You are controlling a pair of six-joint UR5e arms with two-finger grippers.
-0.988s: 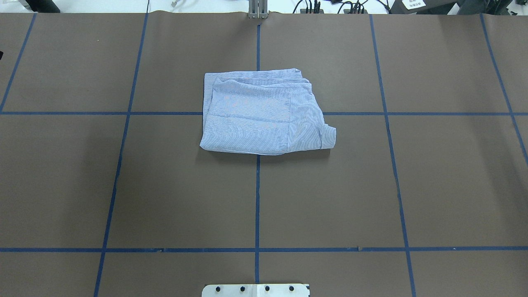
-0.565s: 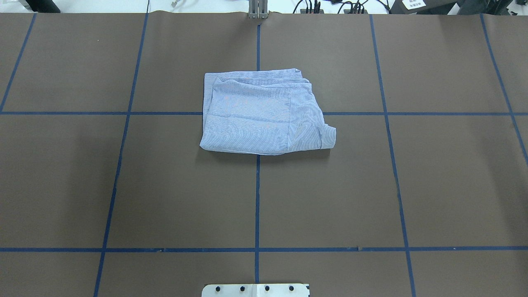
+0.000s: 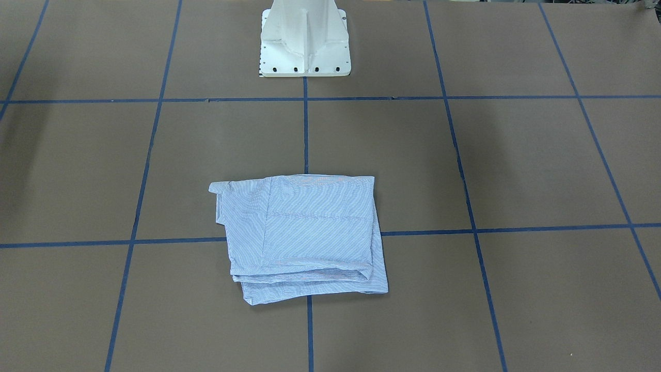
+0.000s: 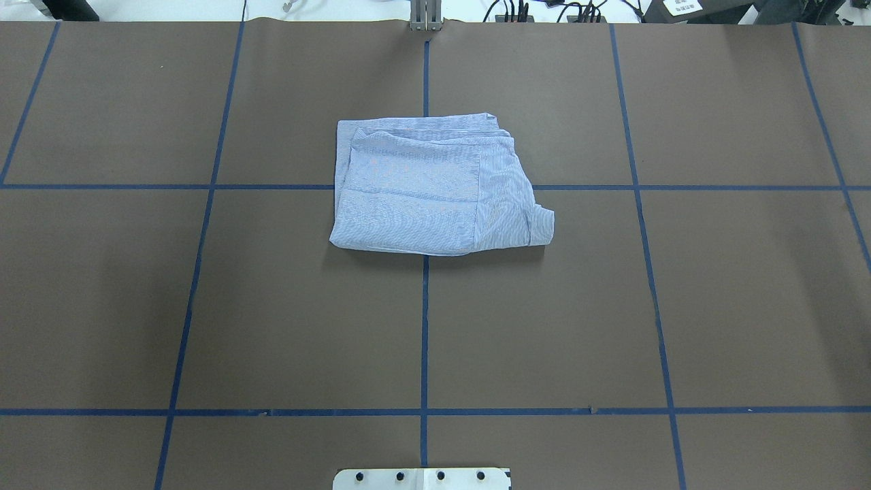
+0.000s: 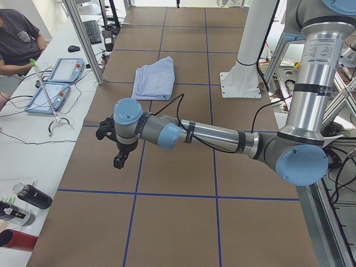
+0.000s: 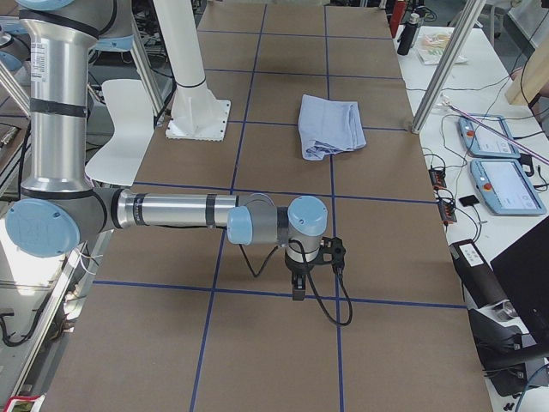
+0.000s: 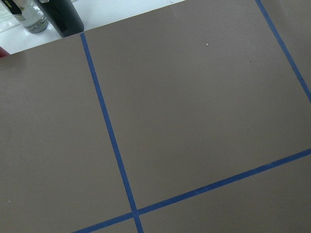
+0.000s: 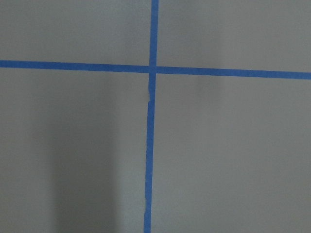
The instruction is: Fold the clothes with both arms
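The light blue striped shirt [image 4: 422, 197] lies folded into a compact rectangle at the middle of the brown table, with a sleeve cuff sticking out at one corner [image 4: 542, 228]. It also shows in the front-facing view [image 3: 304, 232] and in both side views [image 5: 156, 78] [image 6: 330, 124]. No arm is near it. My left gripper [image 5: 119, 158] hangs over the table's left end and my right gripper [image 6: 298, 287] over its right end, both pointing down and far from the shirt. They show only in the side views, and both are open. The wrist views show bare table and blue tape, the left one also bottles and the white desk edge.
The white pedestal base [image 3: 304, 46] stands at the robot's edge of the table. Blue tape lines grid the brown surface [image 4: 204, 306]. Beside the table stands an operators' desk with teach pendants [image 5: 55, 83], bottles [image 5: 28, 197] and a seated person [image 5: 16, 39].
A small dark shape at the overhead view's left edge has gone from view. The shirt has not moved.
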